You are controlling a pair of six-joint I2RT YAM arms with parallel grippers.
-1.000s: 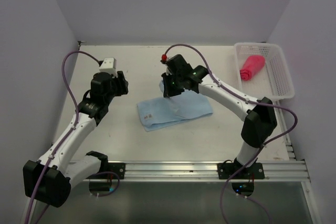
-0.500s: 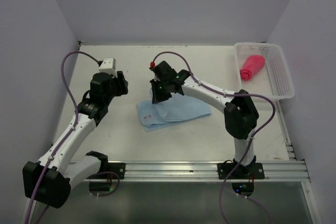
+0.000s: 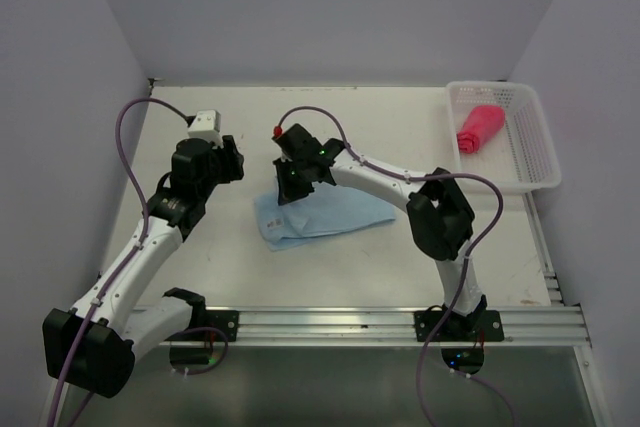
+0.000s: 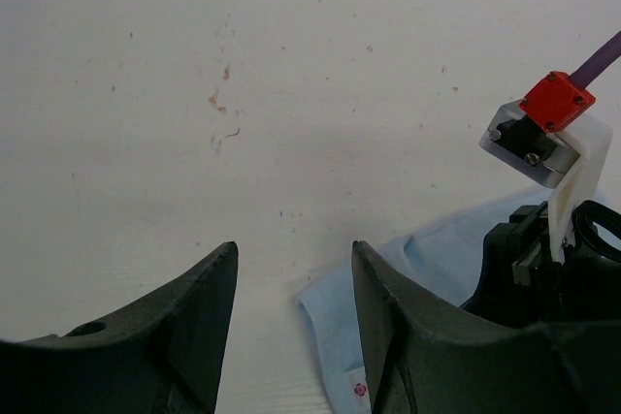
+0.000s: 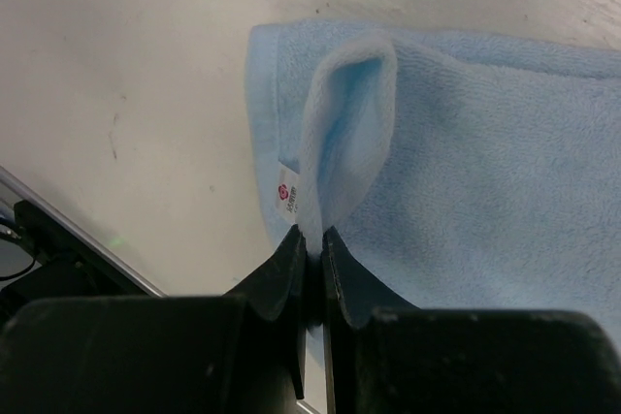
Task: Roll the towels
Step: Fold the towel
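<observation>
Pinching blue towel [image 5: 485, 143] edge: right fingers [image 5: 281, 273], shifted leftward since before | left fingers [image 4: 194, 327] spread (unmoved, empty)

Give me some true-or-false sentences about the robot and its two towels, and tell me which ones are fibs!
1. The red towel lies inside the white basket. True.
2. The blue towel is in the basket too. False: it lies on the table.
3. The right fingers pinch a raised fold of the blue towel. True.
4. The left fingers hold the blue towel. False: they are open and hold nothing.
</observation>
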